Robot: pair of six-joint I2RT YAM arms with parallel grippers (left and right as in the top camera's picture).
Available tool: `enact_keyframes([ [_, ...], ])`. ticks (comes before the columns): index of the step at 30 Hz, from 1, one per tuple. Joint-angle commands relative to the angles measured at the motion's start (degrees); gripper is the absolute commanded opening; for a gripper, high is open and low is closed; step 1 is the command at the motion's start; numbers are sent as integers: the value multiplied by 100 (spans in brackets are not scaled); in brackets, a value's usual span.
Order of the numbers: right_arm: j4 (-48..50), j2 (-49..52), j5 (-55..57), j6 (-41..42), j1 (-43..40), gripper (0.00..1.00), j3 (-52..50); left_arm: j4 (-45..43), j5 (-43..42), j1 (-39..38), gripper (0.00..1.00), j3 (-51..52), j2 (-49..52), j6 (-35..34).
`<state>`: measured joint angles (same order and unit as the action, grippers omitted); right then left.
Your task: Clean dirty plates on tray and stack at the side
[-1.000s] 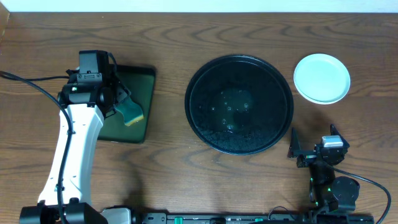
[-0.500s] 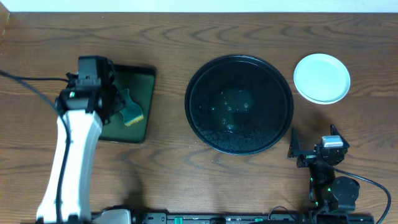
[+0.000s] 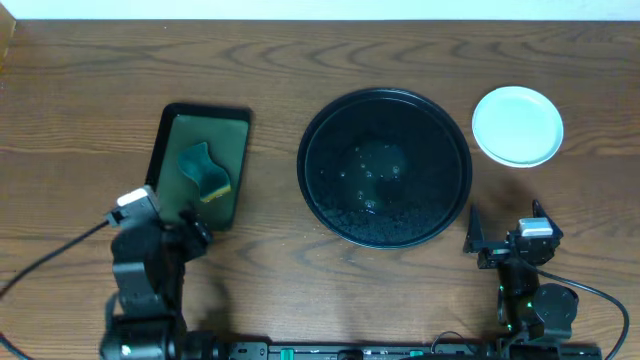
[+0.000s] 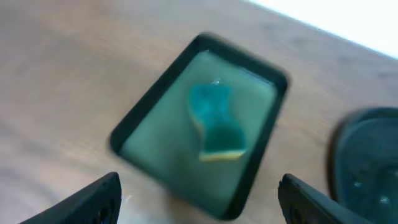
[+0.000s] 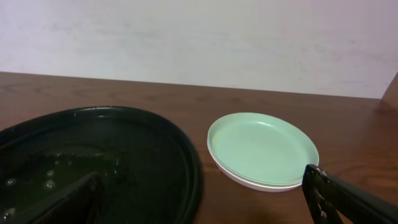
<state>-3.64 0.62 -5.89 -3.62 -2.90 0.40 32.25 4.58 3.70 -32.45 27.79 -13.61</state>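
The large round black tray [image 3: 385,168] sits mid-table with water drops and no plates on it; it also shows in the right wrist view [image 5: 93,162] and at the right edge of the left wrist view [image 4: 367,162]. The plates are stacked to its right [image 3: 517,125], mint-green on top over a white one [image 5: 264,149]; a third cannot be made out. My left gripper [image 3: 165,235] is open and empty near the front left, below the rectangular tray [image 4: 199,208]. My right gripper [image 3: 500,243] is open and empty at the front right [image 5: 205,214].
A smaller rectangular black tray with a green inside [image 3: 170,135] lies at the left, with a teal and yellow sponge [image 3: 205,172] in it; both show in the left wrist view, tray [image 4: 155,149] and sponge [image 4: 216,121]. A cable runs to the left edge.
My left arm has pulled back from over the rectangular tray toward the table's front, leaving the sponge lying in that tray. The right arm, plates and round tray have not moved.
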Motion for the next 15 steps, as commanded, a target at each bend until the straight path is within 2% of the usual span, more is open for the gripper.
enact_keyframes([
  [1, -28, -35, 24, -74, -76, 99, -7, -739, -566, 24, 81, 721, -682, 634],
  [10, -28, -35, 26, -74, -76, 99, -7, -2695, -566, 24, 81, 2291, -1766, 632],
  [15, -28, -35, 26, -74, -76, 99, -7, -3333, -568, 24, 81, 2905, -2221, 629],
])
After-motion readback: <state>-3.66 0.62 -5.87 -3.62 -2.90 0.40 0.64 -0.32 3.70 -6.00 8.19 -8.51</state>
